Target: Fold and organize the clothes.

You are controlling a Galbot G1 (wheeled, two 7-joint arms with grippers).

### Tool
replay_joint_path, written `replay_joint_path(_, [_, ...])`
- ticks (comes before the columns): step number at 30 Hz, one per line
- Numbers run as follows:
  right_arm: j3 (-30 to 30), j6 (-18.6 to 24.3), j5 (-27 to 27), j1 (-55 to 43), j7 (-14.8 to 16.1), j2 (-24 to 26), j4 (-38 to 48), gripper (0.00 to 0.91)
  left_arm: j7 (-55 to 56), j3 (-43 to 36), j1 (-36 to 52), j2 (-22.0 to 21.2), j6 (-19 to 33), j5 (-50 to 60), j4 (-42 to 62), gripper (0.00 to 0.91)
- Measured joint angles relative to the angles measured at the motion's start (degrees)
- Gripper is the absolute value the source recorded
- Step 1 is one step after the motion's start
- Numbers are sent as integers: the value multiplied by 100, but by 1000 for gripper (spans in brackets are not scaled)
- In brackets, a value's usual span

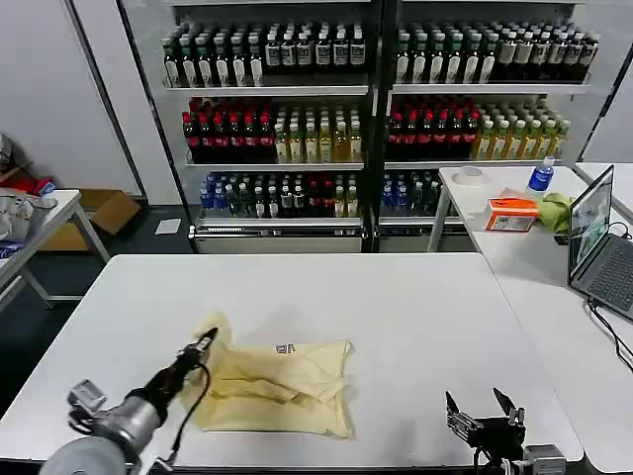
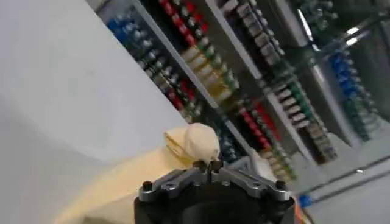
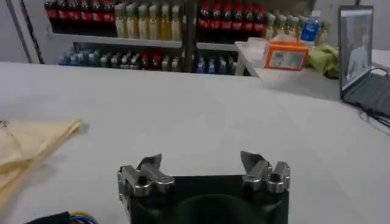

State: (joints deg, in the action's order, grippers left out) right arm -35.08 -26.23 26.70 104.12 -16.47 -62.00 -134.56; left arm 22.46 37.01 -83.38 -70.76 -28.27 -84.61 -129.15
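1. The left gripper (image 1: 205, 343) was pinched closed on the left edge of the T-shirt (image 1: 282, 386), lifting a corner.
2. The T-shirt lay crumpled on the worktop (image 1: 396, 307), near its 6 o'clock edge.
3. To fold well, that corner should probably go slowly toward 3 o'clock, kept low and flat.
4. The right gripper (image 1: 484, 405) waited wide open and empty at 5 o'clock.

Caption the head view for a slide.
Left gripper pinches pale cream-yellow T-shirt on white table; right gripper waits open.
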Motion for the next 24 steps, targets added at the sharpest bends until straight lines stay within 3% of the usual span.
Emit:
replay_joint_path(14, [113,4,46,-187,-8,29,151,907,98,-1355,442,-358,84,750,425,50])
replay_joint_path(17, [140,3,47,-229,-15,25,174,907,119,-1559,509,-408,118,942,528,242])
replay_joint_path(18, [145,2,47,-243,-18,23,179,907,126,-1627,536,-430,130,1010,567,776])
replay_joint_path(19, [155,1,47,-257,-20,18,181,907,131,-1688,563,-452,135,1070,603,907])
replay_joint_path(24, [185,-15,47,-315,-30,-1,182,907,107,-1882,674,-510,133,1322,701,907])
